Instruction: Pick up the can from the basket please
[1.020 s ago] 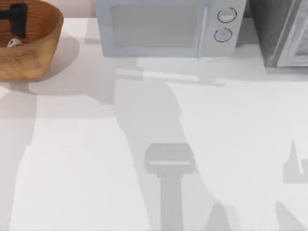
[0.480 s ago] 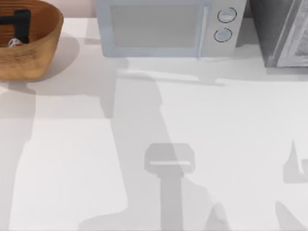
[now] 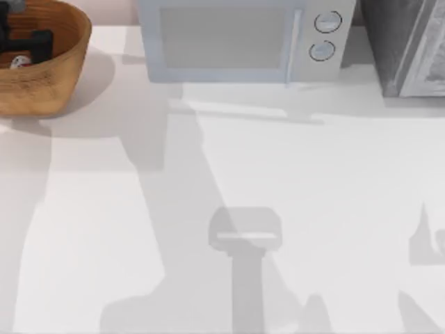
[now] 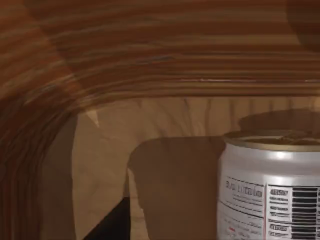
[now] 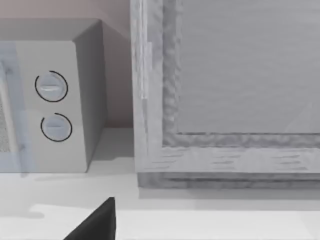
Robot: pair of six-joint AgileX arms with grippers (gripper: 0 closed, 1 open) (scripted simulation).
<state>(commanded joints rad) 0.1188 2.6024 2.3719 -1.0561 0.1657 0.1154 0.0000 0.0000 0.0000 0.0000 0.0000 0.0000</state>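
We saw the top view bright and evenly lit, the white bench (image 3: 334, 209) nearly washed out. Soft grey arm shadows crossed it, one long band running from the near edge toward the microwave (image 3: 240, 38), edges blurred. The basket (image 3: 59, 69) threw a soft shadow to its right, so light came from the left. In the left wrist view the basket interior was dim and warm, shadow pooled on its floor, and a highlight band sat on the can (image 4: 270, 190). The right wrist view was flat, pale, low in contrast.
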